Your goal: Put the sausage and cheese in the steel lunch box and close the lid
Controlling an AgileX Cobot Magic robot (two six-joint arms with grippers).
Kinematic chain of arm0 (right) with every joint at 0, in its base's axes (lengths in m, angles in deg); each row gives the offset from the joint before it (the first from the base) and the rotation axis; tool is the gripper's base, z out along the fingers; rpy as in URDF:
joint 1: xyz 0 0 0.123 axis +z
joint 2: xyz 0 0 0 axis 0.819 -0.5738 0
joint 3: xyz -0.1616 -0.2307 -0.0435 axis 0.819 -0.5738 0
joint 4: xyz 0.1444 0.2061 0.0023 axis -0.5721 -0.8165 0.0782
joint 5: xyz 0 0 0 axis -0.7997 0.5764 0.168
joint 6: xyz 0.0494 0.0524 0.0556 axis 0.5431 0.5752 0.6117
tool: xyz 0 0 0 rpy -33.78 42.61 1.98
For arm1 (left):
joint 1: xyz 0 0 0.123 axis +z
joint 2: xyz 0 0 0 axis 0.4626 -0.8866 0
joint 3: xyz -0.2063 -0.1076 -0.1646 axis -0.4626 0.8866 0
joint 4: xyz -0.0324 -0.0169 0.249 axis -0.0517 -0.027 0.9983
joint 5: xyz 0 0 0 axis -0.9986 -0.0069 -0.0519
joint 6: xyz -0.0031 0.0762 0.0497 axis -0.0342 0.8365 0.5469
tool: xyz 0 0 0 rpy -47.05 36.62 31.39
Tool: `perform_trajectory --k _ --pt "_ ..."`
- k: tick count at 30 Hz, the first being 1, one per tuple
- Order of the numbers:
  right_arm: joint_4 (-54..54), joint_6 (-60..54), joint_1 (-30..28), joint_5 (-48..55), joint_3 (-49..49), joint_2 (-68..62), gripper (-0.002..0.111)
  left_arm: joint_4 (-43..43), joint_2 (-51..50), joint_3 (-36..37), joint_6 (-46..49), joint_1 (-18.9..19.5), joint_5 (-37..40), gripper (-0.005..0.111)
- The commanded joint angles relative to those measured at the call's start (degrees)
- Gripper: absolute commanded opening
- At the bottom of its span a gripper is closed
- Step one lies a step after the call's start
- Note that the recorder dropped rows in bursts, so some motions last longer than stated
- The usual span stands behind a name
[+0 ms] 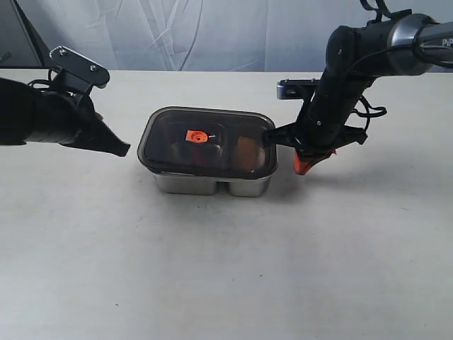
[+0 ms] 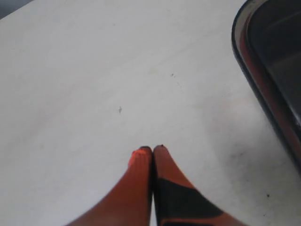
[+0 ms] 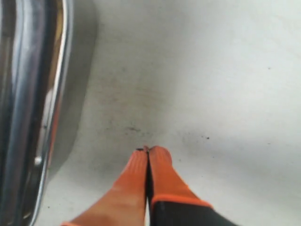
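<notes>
The steel lunch box [image 1: 212, 185] stands mid-table with the dark smoky lid [image 1: 233, 159] resting on top, its orange tab [image 1: 195, 136] at centre. Through the lid only a brownish patch shows; the sausage and cheese cannot be made out. My left gripper [image 1: 122, 149] hovers left of the box, shut and empty; its wrist view shows the closed tips [image 2: 151, 149] over bare table with the lid's edge [image 2: 244, 61] nearby. My right gripper [image 1: 306, 167] is just right of the box, shut and empty [image 3: 147, 149], beside the steel wall [image 3: 28, 117].
A white tabletop [image 1: 226, 269] spreads in front of the box. A pale curtain [image 1: 212, 32] hangs behind the table.
</notes>
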Motion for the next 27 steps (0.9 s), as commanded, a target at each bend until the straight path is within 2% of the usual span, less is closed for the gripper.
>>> perform_trajectory --k 1,5,11,18,21,23,25,27 --pt "2.0 1.5 -0.2 -2.2 -0.1 1.4 -0.001 -0.1 -3.0 -2.6 -0.3 0.1 5.6 0.0" --pt "0.5 1.5 -0.1 -2.8 -0.1 1.4 -0.001 -0.4 -6.0 -3.8 -0.3 0.1 13.4 0.0" --pt "-0.2 1.5 -0.1 -2.9 -0.1 1.4 -0.001 -1.2 -8.8 -3.8 -0.3 0.1 15.3 0.0" --pt "-0.5 0.8 0.3 -3.3 -0.1 1.4 -0.001 -2.3 -9.0 -4.1 -0.3 0.1 24.8 0.0" --pt "-0.4 0.7 0.9 -3.3 -0.1 1.4 -0.001 -2.0 -9.0 -4.1 -0.3 0.1 22.5 0.0" --pt "0.2 0.7 0.9 -3.2 -0.1 1.4 -0.001 1.7 -9.0 -4.1 -3.7 0.1 20.4 0.0" --pt "4.3 3.0 0.8 -2.3 -0.1 2.0 -0.001 6.0 -8.7 -4.0 -7.4 0.1 16.9 0.0" --pt "12.2 8.6 0.8 -0.7 -0.1 3.9 -0.001 8.3 -7.3 -2.1 -10.4 0.1 10.2 0.0"
